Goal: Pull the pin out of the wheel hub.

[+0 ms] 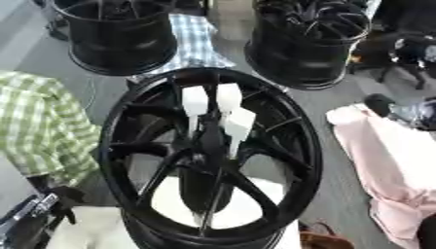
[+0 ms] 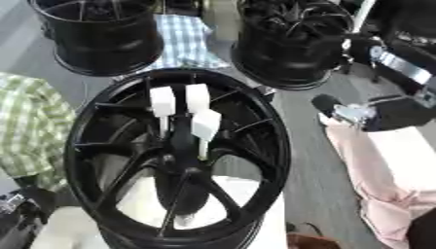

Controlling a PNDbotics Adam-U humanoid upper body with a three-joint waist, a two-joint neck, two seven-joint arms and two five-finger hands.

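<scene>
Apparently we are looking down at the black wheel hub (image 1: 210,155) standing before us, three white pins (image 1: 195,101) still sticking up near its centre. Our right hand (image 2: 345,113) is hovering beside the rim, its fingers impossible to tell; nothing is being pulled yet.

Two other black wheel rims stand at the top of the frame: one at the upper left (image 1: 115,34) and one at the upper right (image 1: 311,41). Between them lies a blue-and-white checked cloth (image 1: 194,41). A green-and-white checked cloth (image 1: 43,126) fills the left edge at mid-height. A pale pink cloth (image 1: 391,165) runs down the right side from mid-height to the lower right corner. All of these rest on a grey floor (image 1: 328,97). At the bottom edge, right of centre, a small brown object (image 1: 319,239) shows only partly and cannot be made out.
</scene>
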